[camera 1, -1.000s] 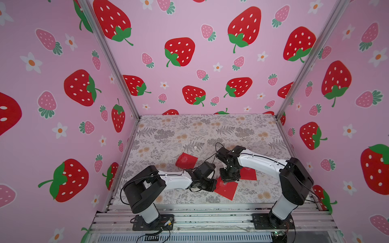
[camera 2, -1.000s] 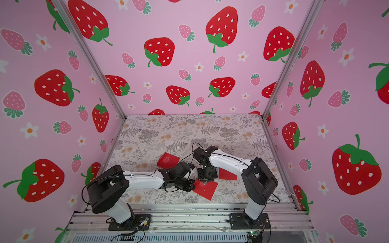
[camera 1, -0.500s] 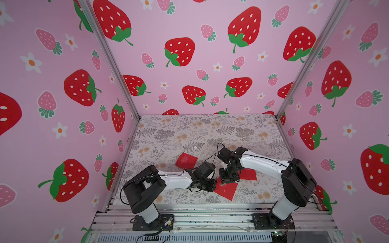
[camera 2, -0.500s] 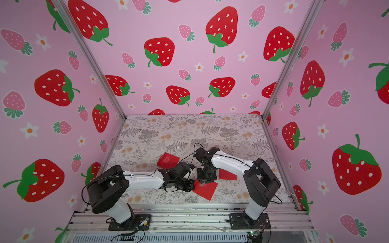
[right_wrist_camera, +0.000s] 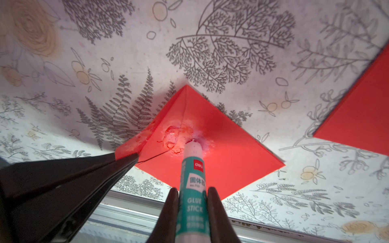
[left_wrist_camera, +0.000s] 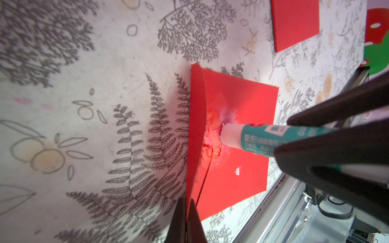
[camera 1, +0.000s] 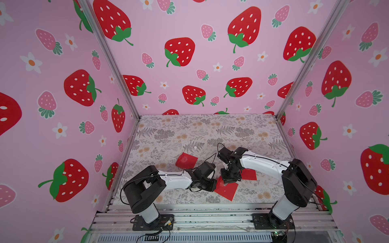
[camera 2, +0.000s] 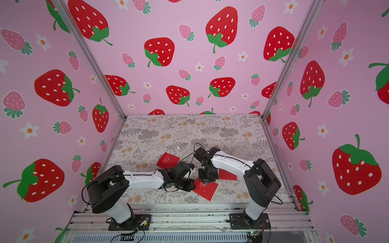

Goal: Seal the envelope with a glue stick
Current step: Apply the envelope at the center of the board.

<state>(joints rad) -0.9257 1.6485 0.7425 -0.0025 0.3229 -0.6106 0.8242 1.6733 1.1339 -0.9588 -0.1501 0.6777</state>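
Note:
A red envelope (camera 1: 227, 191) lies near the table's front edge, also seen in the other top view (camera 2: 205, 191). My left gripper (left_wrist_camera: 186, 207) is shut on the envelope's flap (left_wrist_camera: 194, 126) and holds it lifted off the envelope body (left_wrist_camera: 237, 168). My right gripper (right_wrist_camera: 192, 196) is shut on the glue stick (right_wrist_camera: 192, 174), a white tube with a teal label. The stick's tip touches the envelope body (right_wrist_camera: 221, 155) beside a patch of smeared white glue (right_wrist_camera: 176, 136). In the left wrist view the glue stick (left_wrist_camera: 254, 136) comes in slanted onto that smeared patch.
A second red envelope (camera 1: 248, 174) lies to the right, partly under the right arm. A third one (camera 1: 186, 161) lies behind the left gripper. The metal front rail (camera 1: 210, 208) runs just in front of the envelope. Pink strawberry walls enclose the table on three sides.
The right gripper with the glue stick has shifted slightly over the envelope. The left arm holds still with the flap.

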